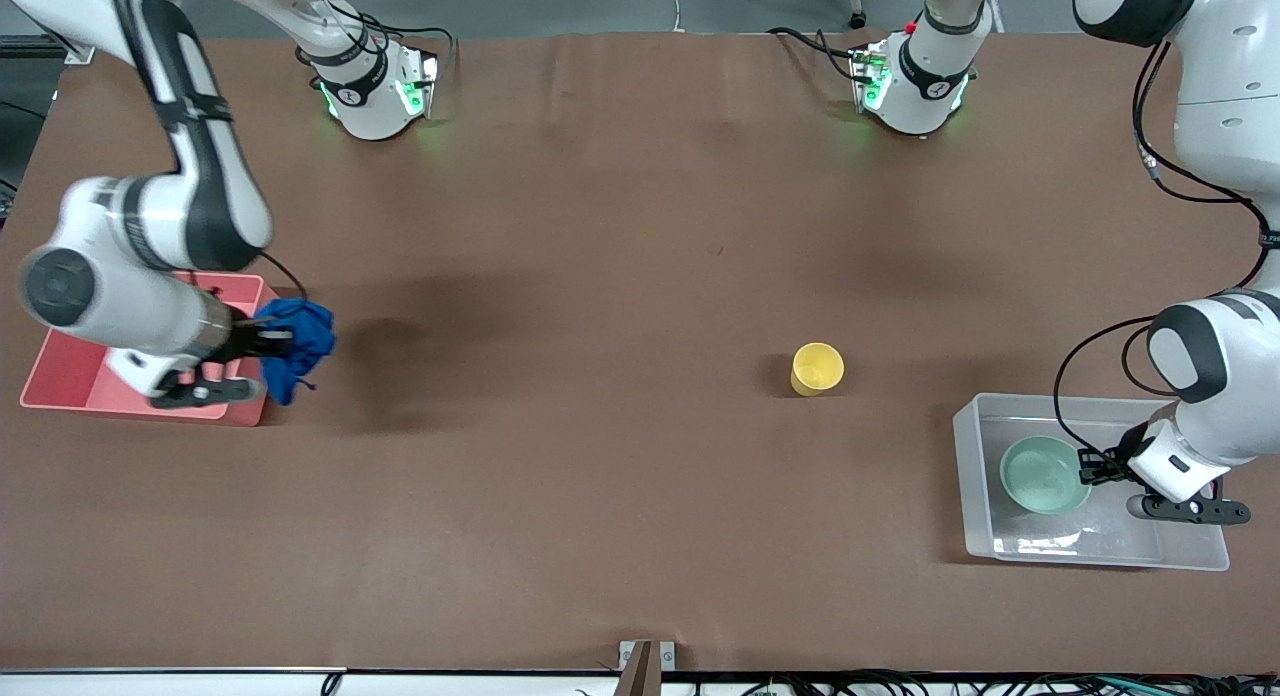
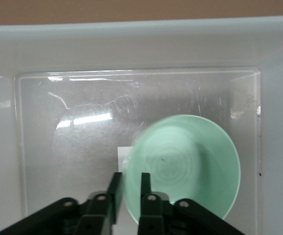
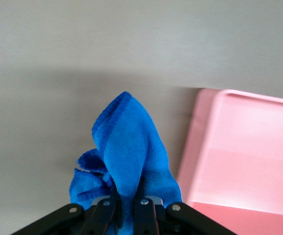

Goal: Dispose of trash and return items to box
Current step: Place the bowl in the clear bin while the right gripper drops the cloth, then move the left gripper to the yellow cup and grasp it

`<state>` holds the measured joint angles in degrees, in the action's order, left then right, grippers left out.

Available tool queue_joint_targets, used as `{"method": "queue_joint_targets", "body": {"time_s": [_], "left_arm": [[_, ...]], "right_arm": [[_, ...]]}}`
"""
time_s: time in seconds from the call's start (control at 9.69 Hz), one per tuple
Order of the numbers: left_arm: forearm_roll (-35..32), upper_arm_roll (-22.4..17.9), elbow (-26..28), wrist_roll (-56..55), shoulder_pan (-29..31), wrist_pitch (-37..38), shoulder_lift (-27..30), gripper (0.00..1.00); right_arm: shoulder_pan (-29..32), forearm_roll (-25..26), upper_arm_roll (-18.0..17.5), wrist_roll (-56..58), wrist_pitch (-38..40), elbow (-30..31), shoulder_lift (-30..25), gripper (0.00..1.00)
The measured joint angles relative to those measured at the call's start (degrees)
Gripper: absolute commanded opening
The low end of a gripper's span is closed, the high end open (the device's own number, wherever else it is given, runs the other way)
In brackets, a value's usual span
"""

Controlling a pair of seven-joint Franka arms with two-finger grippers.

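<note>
The blue wad of trash (image 1: 302, 344) hangs from my right gripper (image 1: 268, 342), which is shut on it above the table, just beside the edge of the pink bin (image 1: 60, 381). In the right wrist view the wad (image 3: 126, 147) droops between the fingers, with the pink bin (image 3: 249, 156) alongside. My left gripper (image 1: 1086, 468) is opening at the rim of the mint-green bowl (image 1: 1042, 474) inside the clear box (image 1: 972, 476). In the left wrist view the fingers (image 2: 115, 188) straddle the bowl's (image 2: 190, 161) rim over the box floor and its white label (image 2: 123, 152). The yellow cup (image 1: 818, 367) stands upright on the table.
The pink bin sits at the right arm's end of the table and the clear box at the left arm's end, both nearer the front camera than the arm bases. The cup stands between them, closer to the clear box.
</note>
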<state>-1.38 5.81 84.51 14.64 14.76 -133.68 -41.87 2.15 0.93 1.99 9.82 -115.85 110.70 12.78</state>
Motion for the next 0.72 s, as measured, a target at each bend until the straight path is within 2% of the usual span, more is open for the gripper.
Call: {"method": "queue_joint_targets", "body": {"time_s": [0.31,0.62,0.72], "left_arm": [[0.14,1.10,-2.04,-1.83,-0.19,3.77,2.12,1.00],[0.33,6.79,-1.42,-15.14,-0.64,12.21,6.61,1.00],[0.33,9.07,0.12,-20.29,-0.90,13.13,7.98,1.00]], "right_arm": [[11.13,0.00,0.31,9.32,-3.07,0.63,0.94,0.12],[16.38,0.00,0.33,14.73,-10.10,1.51,6.73,0.18],[17.93,0.00,0.35,16.27,-11.54,1.49,8.62,0.44]]}}
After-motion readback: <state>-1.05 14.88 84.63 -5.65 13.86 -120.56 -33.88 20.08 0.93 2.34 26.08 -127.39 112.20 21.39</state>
